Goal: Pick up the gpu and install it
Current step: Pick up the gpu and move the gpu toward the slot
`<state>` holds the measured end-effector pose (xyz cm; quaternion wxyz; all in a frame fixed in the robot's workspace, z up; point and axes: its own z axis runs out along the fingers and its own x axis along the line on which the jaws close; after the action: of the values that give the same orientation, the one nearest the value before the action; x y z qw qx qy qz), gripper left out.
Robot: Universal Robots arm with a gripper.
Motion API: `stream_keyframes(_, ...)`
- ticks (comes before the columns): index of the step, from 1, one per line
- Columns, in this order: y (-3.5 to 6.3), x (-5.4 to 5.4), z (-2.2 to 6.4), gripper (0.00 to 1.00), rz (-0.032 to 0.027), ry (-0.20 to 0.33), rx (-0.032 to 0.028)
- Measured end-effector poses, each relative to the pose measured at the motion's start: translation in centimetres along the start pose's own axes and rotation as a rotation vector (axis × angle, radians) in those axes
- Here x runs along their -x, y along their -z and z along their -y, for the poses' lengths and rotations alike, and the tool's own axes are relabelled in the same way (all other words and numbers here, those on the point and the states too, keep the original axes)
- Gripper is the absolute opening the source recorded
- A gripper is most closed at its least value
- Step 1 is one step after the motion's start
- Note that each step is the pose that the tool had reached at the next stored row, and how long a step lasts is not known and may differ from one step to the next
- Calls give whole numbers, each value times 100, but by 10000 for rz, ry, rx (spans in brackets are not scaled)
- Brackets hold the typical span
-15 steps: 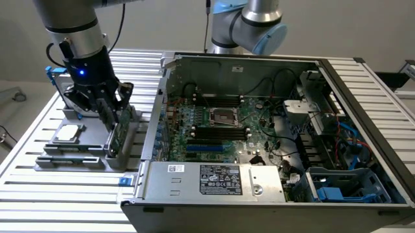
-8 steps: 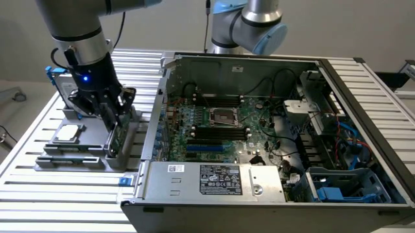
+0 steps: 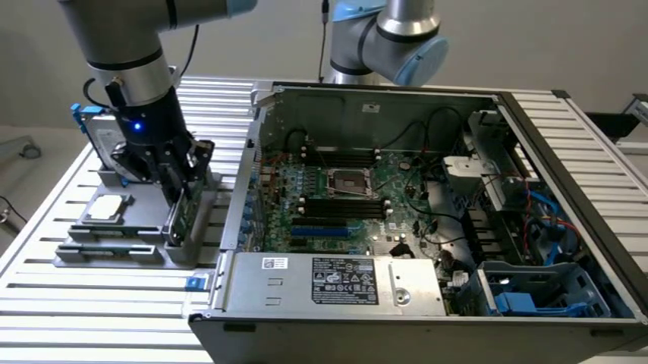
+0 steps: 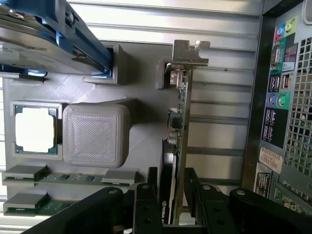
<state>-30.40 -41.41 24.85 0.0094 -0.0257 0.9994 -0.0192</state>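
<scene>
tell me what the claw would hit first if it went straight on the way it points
The gpu, standing on edge in the gray holder, directly ahead of the claw; the holder's base lies beyond it, though depth is hard to judge.

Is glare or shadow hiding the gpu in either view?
Wrist view: no; the gpu is evenly lit, its silver bracket bright; only the processor lid glares white. Exterior view: the gpu looks dim under the dark gripper, whose blue light glows.
</scene>
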Motion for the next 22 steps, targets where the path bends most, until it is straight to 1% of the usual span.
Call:
stream_keyframes(6, -24, -10, -9, 36, 1, -102, -2)
stream_keyframes(9, -57, -11, -16, 36, 20, -126, -3)
stream_keyframes(13, -58, -11, -16, 36, 33, -134, 11)
stream_keyframes(19, -59, -14, -17, 36, 44, -153, 110)
stream_keyframes(21, -59, -14, -16, 34, 44, -168, 122)
stream_keyframes(22, -58, -14, -16, 27, 43, -177, 125)
